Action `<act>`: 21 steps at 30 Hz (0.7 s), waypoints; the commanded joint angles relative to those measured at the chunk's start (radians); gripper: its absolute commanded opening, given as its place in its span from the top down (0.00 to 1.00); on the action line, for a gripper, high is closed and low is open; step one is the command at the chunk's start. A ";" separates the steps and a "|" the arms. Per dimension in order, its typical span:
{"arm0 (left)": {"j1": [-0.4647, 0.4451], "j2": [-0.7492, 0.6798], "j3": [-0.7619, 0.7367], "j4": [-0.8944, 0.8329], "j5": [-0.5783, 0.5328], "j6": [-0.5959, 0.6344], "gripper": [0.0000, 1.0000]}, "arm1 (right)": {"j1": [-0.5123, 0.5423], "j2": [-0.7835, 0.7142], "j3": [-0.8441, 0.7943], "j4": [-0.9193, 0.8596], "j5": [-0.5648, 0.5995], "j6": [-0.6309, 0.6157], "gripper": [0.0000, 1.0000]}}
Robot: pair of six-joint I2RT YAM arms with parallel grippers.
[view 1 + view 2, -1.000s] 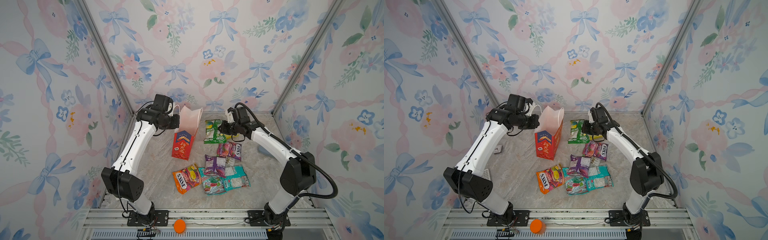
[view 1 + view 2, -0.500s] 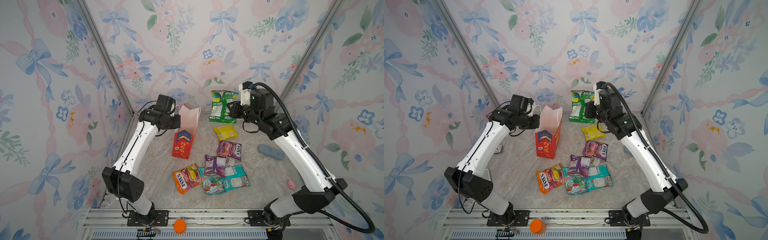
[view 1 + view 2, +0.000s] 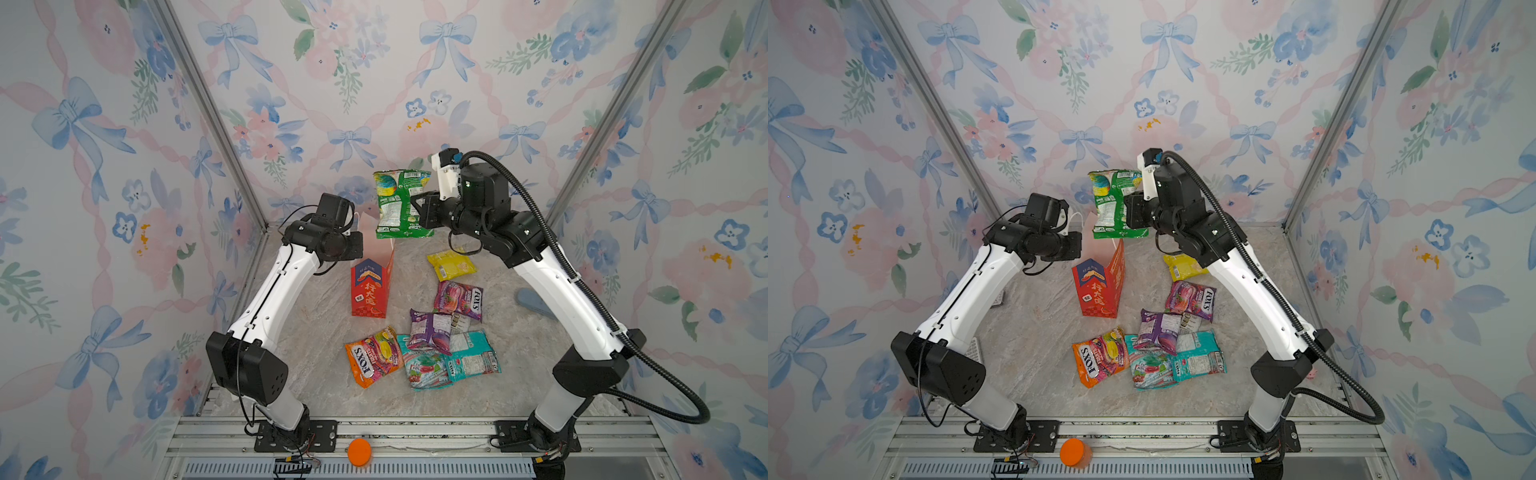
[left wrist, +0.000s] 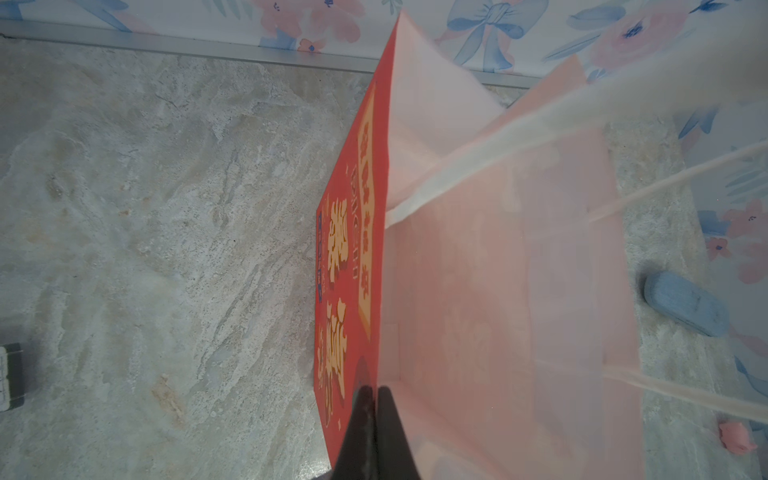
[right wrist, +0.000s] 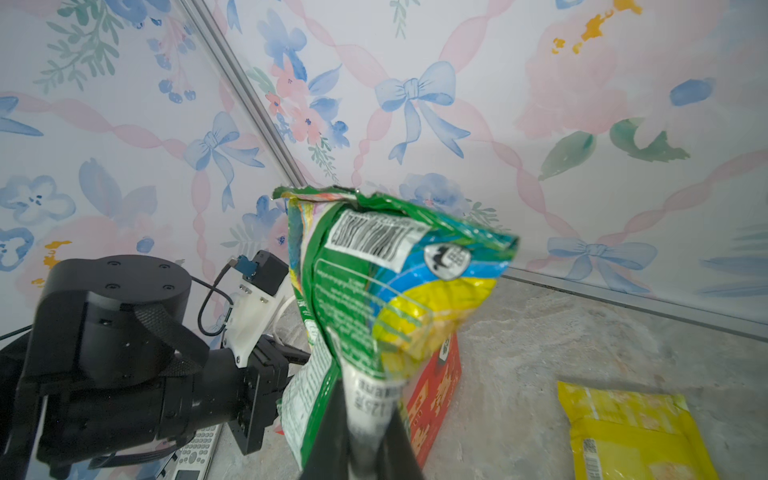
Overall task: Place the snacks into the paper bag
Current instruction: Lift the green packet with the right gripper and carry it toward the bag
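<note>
Though unclear overhead, left end effector [image 4: 371, 392] (wrist view) on bag [image 4: 353, 266]

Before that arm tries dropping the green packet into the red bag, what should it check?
1. Right gripper shut on the green packet: ok.
2. Left gripper pinching the paper bag at its rim: ok.
3. Bag upright, mouth open: ok.
4. Packet directly over the mouth: cannot tell.
5. Cord handle clear of the opening: not ok, it crosses the opening in the left wrist view.
</note>
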 commanded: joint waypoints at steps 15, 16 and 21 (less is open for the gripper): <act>-0.007 -0.088 -0.065 0.055 -0.031 -0.031 1.00 | 0.040 0.217 0.219 -0.147 0.093 -0.002 1.00; -0.005 -0.090 -0.065 0.056 -0.033 -0.033 1.00 | 0.042 0.220 0.214 -0.153 0.101 -0.006 1.00; -0.006 -0.098 -0.078 0.070 -0.027 -0.038 1.00 | 0.046 0.234 0.187 -0.174 0.133 -0.018 1.00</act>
